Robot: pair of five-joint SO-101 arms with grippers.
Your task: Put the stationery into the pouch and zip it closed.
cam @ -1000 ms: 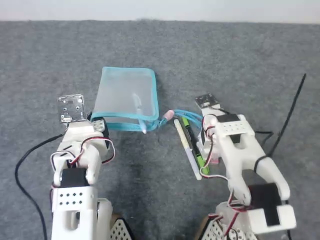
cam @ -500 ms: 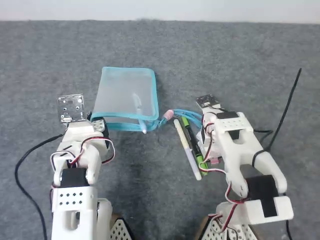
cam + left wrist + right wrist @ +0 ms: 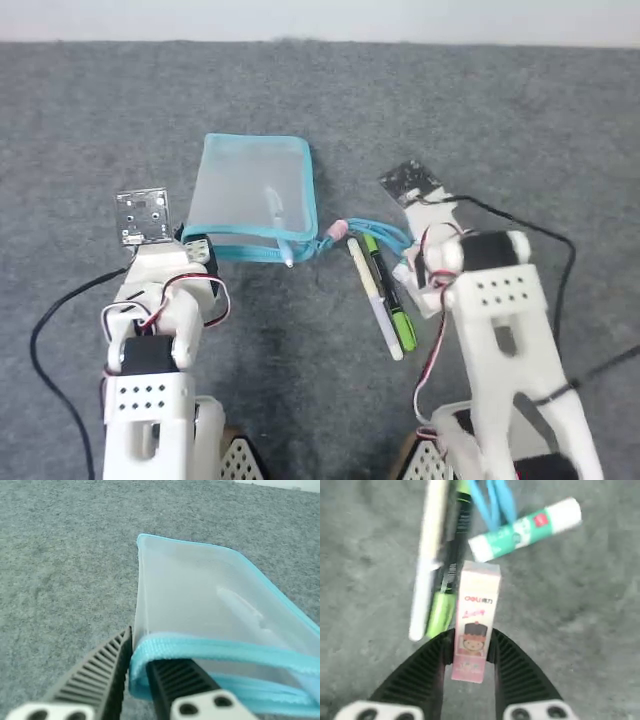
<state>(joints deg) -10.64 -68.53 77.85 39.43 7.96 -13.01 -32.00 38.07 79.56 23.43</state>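
Note:
A translucent pouch (image 3: 255, 195) with light blue trim is held up at its near edge, its far end on the grey carpet, a white item (image 3: 275, 210) showing through it. My left gripper (image 3: 139, 647) is shut on the trim at the pouch's (image 3: 210, 615) near corner. My right gripper (image 3: 470, 640) is shut on a pink eraser box (image 3: 472, 625) and holds it above the carpet. Beneath it lie a white pen (image 3: 427, 565), a green marker (image 3: 447, 590) and a green-and-white glue stick (image 3: 525, 527). In the high view the white pen (image 3: 375, 295) and green marker (image 3: 392, 295) lie side by side left of the right arm (image 3: 490, 290).
A blue cord (image 3: 375, 232) runs from the pouch's pink zipper pull (image 3: 337, 232) toward the pens. Black cables trail beside both arms. Open grey carpet stretches behind the pouch and to the far right.
The right arm has lifted over the last second, raising the eraser box off the carpet. The left arm and the pouch have stayed still.

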